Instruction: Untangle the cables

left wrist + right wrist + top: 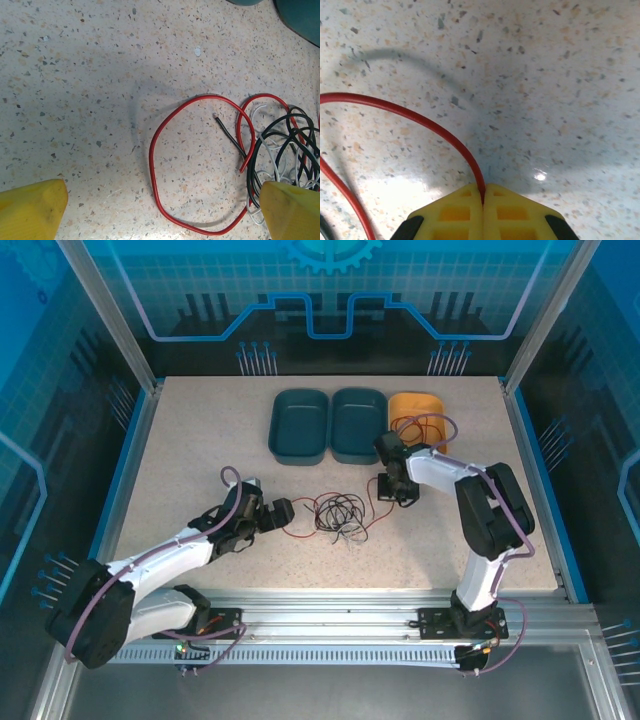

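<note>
Cables (338, 512) sit in a loose bundle mid-table (200, 440), between the two arms. Top view: the bundle is at 3 o'clock from the left gripper (288, 510), just beside it, and at about 8 o'clock from the right gripper (385, 492). The left looks slightly nearer the heap.

Right gripper (483, 187) is pinched closed on the red cable (420, 117), which arcs out of the fingertips toward 10 o'clock. Left gripper (161, 212) is spread wide and holds nothing. A big red cable (151, 150) loop lies on the table between its fingers.

The next pull likely depends on the red strand running roughly 9-to-3 between the grippers.

Left wrist view separates the black cable (280, 120) and white cable (260, 107), crossed over the red at 3 o'clock. From above they are just a knot. The right wrist view alone confirms the pinch.
</note>
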`<state>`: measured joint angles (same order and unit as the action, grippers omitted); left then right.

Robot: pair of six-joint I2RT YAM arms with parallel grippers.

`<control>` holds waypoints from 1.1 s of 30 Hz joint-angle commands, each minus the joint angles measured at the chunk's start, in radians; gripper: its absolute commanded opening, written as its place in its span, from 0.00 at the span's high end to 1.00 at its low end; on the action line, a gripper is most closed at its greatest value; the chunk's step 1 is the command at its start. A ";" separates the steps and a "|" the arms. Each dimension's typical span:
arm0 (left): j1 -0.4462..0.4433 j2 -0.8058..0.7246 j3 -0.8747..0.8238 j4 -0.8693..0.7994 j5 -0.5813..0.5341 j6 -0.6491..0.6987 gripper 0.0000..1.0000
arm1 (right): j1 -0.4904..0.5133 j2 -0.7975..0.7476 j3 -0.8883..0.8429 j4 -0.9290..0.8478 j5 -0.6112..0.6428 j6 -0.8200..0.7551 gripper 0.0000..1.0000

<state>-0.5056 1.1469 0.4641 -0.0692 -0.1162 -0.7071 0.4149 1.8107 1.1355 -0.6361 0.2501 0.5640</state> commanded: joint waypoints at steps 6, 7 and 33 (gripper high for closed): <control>0.004 0.021 0.028 0.026 0.007 -0.004 0.01 | 0.078 -0.141 0.073 -0.147 0.239 0.013 1.00; 0.004 0.021 0.027 0.026 0.007 -0.005 0.01 | 0.086 -0.156 0.082 -0.159 0.256 0.014 1.00; 0.004 0.000 0.008 0.027 0.009 -0.004 0.01 | -0.002 -0.464 0.320 -0.134 0.361 -0.222 1.00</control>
<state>-0.5056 1.1641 0.4641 -0.0441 -0.1158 -0.7071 0.4465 1.3464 1.4227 -0.7868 0.5873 0.3950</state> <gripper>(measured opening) 0.992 0.040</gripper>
